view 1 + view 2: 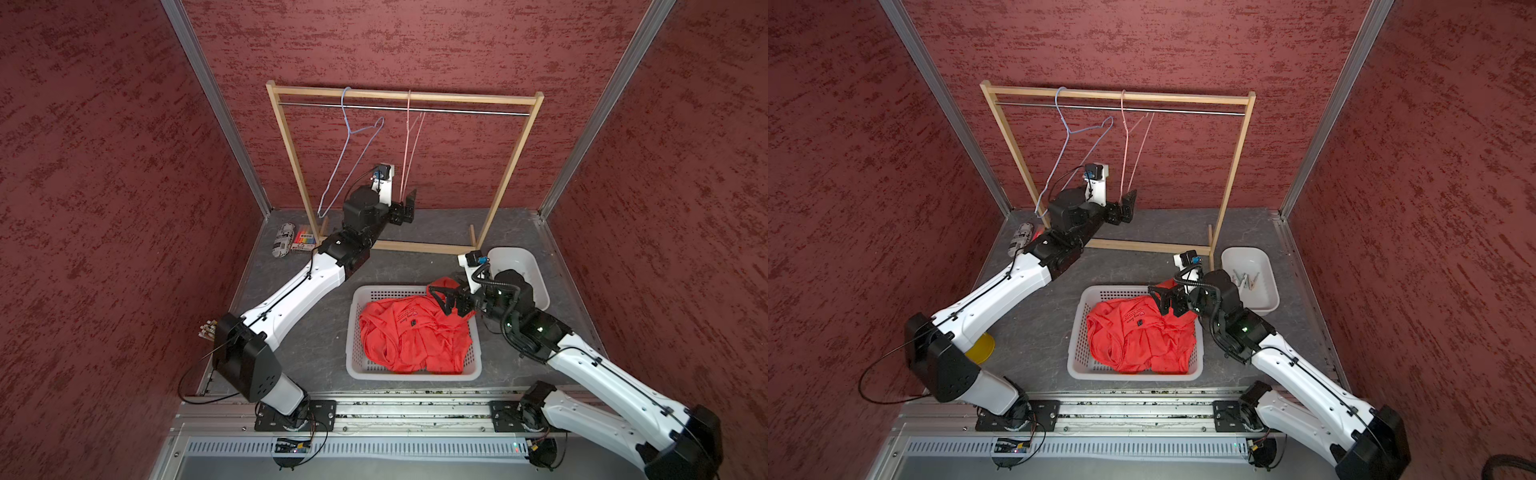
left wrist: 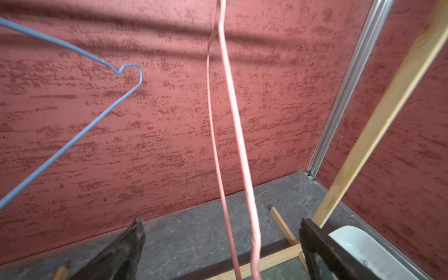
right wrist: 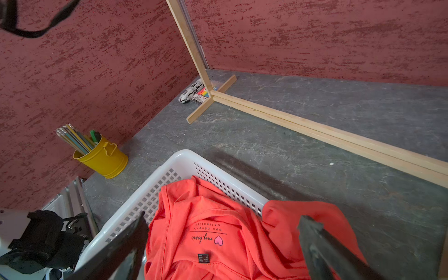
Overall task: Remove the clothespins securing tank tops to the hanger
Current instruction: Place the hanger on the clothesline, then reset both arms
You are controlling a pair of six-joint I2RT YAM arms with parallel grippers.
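Showing clothespins (image 1: 1246,280) clearly in a top view; left gripper (image 2: 221,221), right gripper (image 3: 223,217) jaws apart

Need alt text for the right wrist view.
An orange-red top lies in a white basket, one fold over its rim, beneath the open jaws of the right gripper. Behind, a yellow pencil cup and a wooden rack stand on the table.
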